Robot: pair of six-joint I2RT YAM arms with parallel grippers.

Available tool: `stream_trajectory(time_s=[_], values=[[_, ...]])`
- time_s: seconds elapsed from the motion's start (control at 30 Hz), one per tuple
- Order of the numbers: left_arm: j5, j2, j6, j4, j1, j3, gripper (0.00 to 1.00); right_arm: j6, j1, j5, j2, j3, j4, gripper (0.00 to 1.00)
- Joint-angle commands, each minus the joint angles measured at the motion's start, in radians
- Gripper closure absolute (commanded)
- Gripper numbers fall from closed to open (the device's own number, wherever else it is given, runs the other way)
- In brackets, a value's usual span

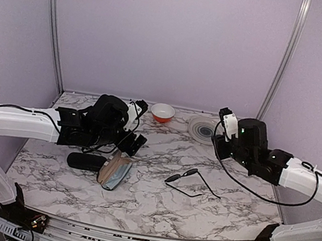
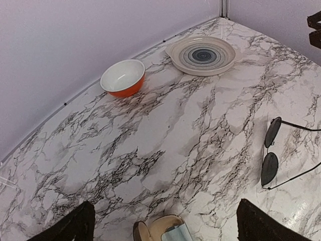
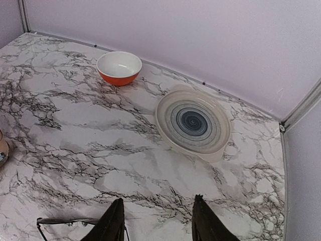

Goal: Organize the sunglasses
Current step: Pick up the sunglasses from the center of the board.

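Observation:
The sunglasses (image 1: 187, 182), thin black wire with dark round lenses, lie unfolded on the marble table (image 1: 155, 201) right of centre. In the left wrist view the sunglasses (image 2: 272, 158) sit at the right edge; in the right wrist view only a thin piece of the sunglasses (image 3: 65, 220) shows, bottom left. My left gripper (image 1: 139, 124) hovers open above the open brown case (image 1: 115, 171), nothing between its fingers (image 2: 75, 228). That case (image 2: 160, 230) shows a tan lining and a pale blue cloth. My right gripper (image 1: 220, 129) hangs open and empty, up and right of the sunglasses, fingers (image 3: 111, 226) apart.
A glossy black oblong case (image 1: 85, 161) lies just left of the open brown case. An orange bowl (image 1: 163, 112) and a spiral-patterned plate (image 1: 202, 128) stand near the back wall. Purple walls enclose the table on three sides.

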Motion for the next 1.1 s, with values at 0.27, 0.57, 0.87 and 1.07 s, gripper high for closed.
stream_trajectory(time_s=[0.27,0.57,0.87,1.07], values=[[0.297,0.005,-0.040,0.027,0.022,0.011,0.10,0.067,-0.180,-0.421,-0.007,-0.085,-0.104,0.56],[0.388,-0.038,-0.024,0.031,0.021,-0.055,0.14,0.025,-0.183,-0.557,0.152,-0.091,-0.121,0.59],[0.447,-0.051,-0.021,0.062,0.020,-0.094,0.16,-0.002,-0.184,-0.564,0.317,-0.059,-0.104,0.64],[0.465,-0.053,-0.030,0.072,0.020,-0.113,0.16,-0.010,-0.184,-0.516,0.368,-0.051,-0.075,0.66]])
